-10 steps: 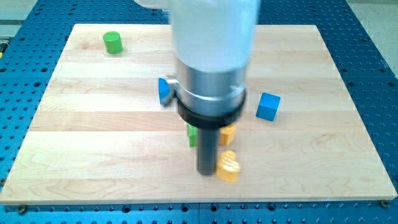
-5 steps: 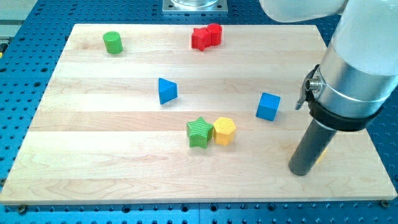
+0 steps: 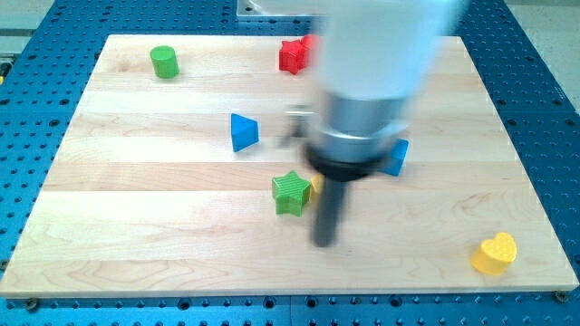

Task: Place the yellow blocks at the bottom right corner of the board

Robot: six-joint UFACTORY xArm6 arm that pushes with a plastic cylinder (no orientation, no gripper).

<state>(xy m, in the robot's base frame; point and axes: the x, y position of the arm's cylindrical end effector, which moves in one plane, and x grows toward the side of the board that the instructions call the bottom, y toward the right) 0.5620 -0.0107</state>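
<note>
A yellow heart-shaped block (image 3: 494,254) lies near the board's bottom right corner. My tip (image 3: 324,243) is blurred with motion, below and right of the green star block (image 3: 291,192). A second yellow block is almost wholly hidden behind the rod; only a sliver (image 3: 314,184) shows right of the green star. The tip is far left of the yellow heart.
A blue triangle block (image 3: 242,132) sits left of centre. A blue cube (image 3: 397,158) peeks out right of the arm. A green cylinder (image 3: 164,62) is at the top left. A red block (image 3: 292,56) is at the top edge, partly hidden by the arm.
The rod has swung from the board's right side back left to the middle. The yellow heart, pushed right earlier, now lies uncovered near the bottom right corner. The other yellow block is now hidden.
</note>
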